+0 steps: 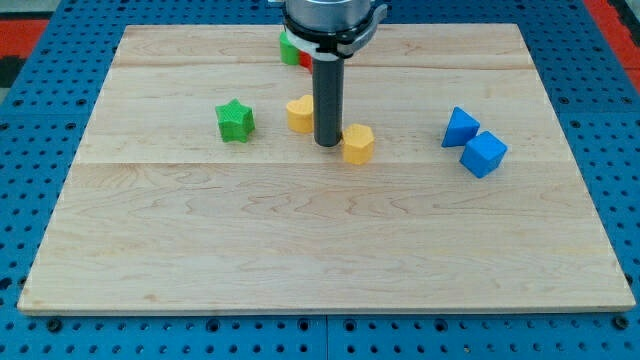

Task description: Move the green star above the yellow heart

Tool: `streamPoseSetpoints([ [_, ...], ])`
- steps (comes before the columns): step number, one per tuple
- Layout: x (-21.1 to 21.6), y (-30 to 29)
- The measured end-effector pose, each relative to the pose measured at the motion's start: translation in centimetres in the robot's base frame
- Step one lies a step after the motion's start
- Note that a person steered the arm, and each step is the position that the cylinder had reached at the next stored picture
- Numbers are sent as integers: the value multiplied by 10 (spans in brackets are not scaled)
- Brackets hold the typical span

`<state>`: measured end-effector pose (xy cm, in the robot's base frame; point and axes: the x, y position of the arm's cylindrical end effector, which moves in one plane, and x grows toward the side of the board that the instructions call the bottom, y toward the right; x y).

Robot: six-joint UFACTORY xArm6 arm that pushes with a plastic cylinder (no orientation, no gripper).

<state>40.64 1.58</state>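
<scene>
The green star lies on the wooden board left of centre. Two yellow blocks sit near the middle: one just left of the rod, partly hidden by it, and one just right of the rod's base. The left one of the two is the heart. My tip rests on the board between them, touching or nearly touching the right yellow block. The green star is well to the left of my tip.
Two blue blocks sit close together at the view's right. A green block and a red block are at the view's top, mostly hidden behind the arm. Blue pegboard surrounds the board.
</scene>
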Motion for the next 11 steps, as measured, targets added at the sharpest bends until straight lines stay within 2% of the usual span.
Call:
streamPoseSetpoints([
  [1, 3, 50],
  [3, 17, -124],
  [4, 2, -214],
  [7, -42, -81],
  [10, -64, -34],
  [11, -59, 4],
])
